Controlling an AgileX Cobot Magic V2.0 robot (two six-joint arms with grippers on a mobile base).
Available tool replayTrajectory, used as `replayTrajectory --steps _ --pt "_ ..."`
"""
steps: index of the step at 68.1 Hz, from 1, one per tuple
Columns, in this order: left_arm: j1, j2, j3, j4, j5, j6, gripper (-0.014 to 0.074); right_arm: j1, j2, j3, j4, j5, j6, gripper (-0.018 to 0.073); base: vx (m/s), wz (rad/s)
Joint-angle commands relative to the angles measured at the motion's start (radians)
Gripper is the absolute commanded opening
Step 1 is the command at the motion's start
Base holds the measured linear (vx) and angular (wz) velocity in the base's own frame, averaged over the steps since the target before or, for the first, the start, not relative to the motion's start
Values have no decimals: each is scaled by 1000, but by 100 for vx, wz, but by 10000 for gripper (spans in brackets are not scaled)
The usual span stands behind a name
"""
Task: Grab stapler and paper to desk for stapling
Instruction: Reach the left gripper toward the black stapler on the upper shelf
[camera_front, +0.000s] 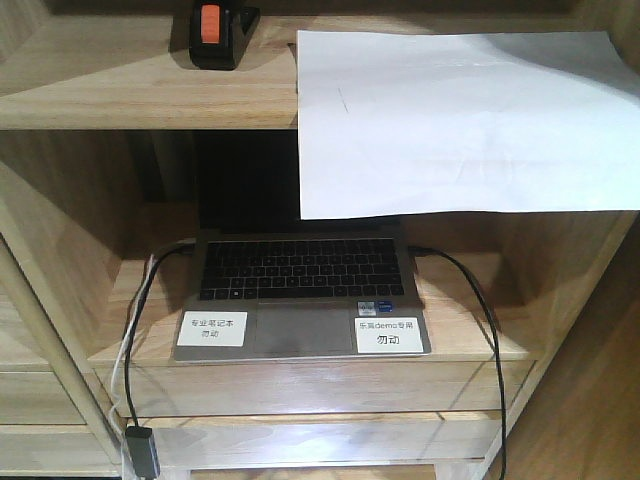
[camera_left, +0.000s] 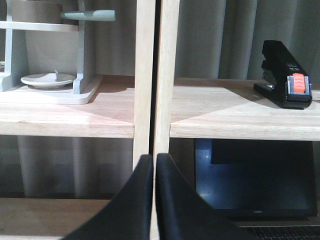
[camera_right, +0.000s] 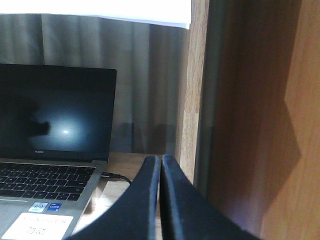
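Observation:
The black stapler (camera_front: 217, 34) with an orange-red patch stands on the upper shelf at the left; it also shows in the left wrist view (camera_left: 284, 76) at the right. The white paper (camera_front: 460, 120) lies on the same shelf to its right and hangs over the shelf's front edge; its lower edge shows in the right wrist view (camera_right: 145, 11). My left gripper (camera_left: 154, 159) is shut and empty, below the shelf in front of an upright post. My right gripper (camera_right: 161, 160) is shut and empty beside the laptop. The desk is out of view.
An open laptop (camera_front: 300, 290) with white labels sits on the lower shelf, with black cables (camera_front: 480, 300) at both sides. The light-wood shelving unit (camera_front: 100, 100) has upright posts (camera_left: 155, 75) and a side wall (camera_right: 260, 120). A grey rack with a dish (camera_left: 47, 80) stands left.

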Motion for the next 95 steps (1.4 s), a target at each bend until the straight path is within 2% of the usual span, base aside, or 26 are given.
replayTrajectory --steps 1,12,26,37,64,74,83,95 --pt "-3 18 -32 -7 -75 -9 10 -9 -10 24 -3 -78 -10 -9 0 0" --pt "-3 18 -32 -7 -85 -9 99 -9 -10 24 -3 -78 -10 -9 0 0" --pt "-3 18 -32 -7 -92 -9 315 -9 -10 24 -3 -78 -10 -9 0 0" --pt "-3 18 -32 -7 -91 -9 430 -9 -10 24 -3 -78 -10 -9 0 0" --pt "-7 18 -32 -5 -65 0 440 -9 -10 24 -3 -78 -10 -9 0 0" --pt "-78 24 -33 -7 -71 75 440 -9 -10 24 -3 -78 -10 -9 0 0" --pt "-135 67 -57 -9 -82 77 440 -9 -10 24 -3 -78 -10 -9 0 0" --pt "-204 181 -134 -96 -83 92 440 -9 -10 24 -3 -78 -10 -9 0 0"
